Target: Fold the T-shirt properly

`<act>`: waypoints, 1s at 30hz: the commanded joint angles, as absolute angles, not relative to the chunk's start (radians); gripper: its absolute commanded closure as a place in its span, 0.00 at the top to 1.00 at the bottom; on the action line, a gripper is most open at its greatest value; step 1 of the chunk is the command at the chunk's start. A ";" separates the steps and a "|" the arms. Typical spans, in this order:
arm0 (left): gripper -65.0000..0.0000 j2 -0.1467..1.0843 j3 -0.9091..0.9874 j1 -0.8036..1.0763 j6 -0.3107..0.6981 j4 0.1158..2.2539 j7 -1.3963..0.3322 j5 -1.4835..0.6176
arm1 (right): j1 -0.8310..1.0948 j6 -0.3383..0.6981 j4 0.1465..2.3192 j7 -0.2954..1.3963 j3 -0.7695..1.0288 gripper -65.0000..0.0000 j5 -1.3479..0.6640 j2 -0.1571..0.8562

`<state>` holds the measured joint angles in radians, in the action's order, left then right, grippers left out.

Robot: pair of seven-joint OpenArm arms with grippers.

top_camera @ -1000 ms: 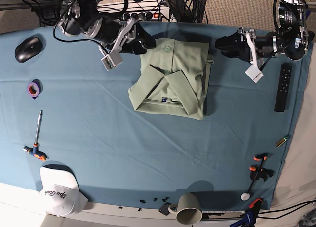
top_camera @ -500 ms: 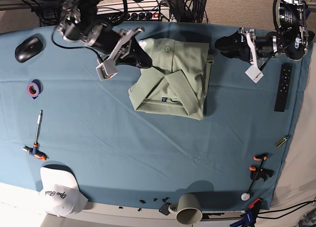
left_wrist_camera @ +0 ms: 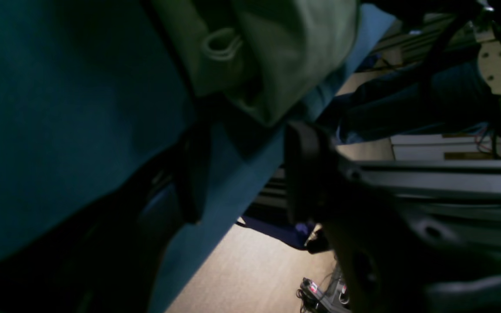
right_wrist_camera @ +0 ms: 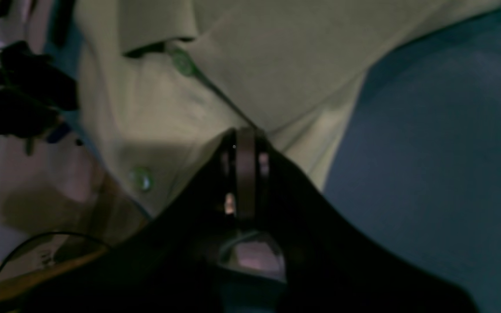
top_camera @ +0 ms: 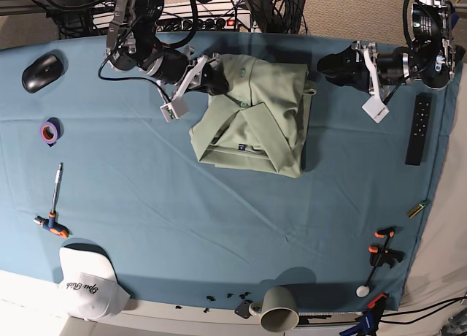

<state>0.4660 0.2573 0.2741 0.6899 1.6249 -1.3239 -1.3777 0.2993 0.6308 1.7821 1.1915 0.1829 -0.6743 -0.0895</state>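
The T-shirt (top_camera: 255,113) lies folded on the blue cloth (top_camera: 182,204), near its far edge. The right gripper (top_camera: 211,67), jaws closed, pinches the shirt's near-collar edge; the left gripper (top_camera: 330,64) hovers beside it, jaws part open, empty. One cap (top_camera: 87,281), one mug (top_camera: 277,309).

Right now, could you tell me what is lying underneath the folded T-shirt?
The T-shirt lies on the blue table cloth, which shows all around it. Whether anything else sits beneath the fabric cannot be seen.
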 commanded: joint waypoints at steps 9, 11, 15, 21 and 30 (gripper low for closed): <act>0.44 0.479 0.265 0.271 0.698 1.641 -1.308 -1.407 | 0.296 0.586 1.870 1.174 0.185 0.00 -0.499 -0.073; 0.44 0.479 0.265 0.271 0.698 1.641 -1.308 -1.407 | 0.296 0.585 1.909 1.164 0.185 0.00 -0.480 -0.057; 0.44 0.479 0.265 0.272 0.698 1.641 -1.308 -1.406 | 0.297 0.566 1.979 1.159 0.185 0.00 -0.407 -0.033; 0.00 0.480 0.265 0.292 0.698 1.641 -1.328 -1.390 | 0.324 0.545 1.991 1.200 0.185 0.00 -0.378 -0.032; 0.00 0.498 0.267 0.464 0.698 1.641 -1.396 -1.484 | 0.490 0.557 2.049 1.270 0.185 0.00 -0.444 0.128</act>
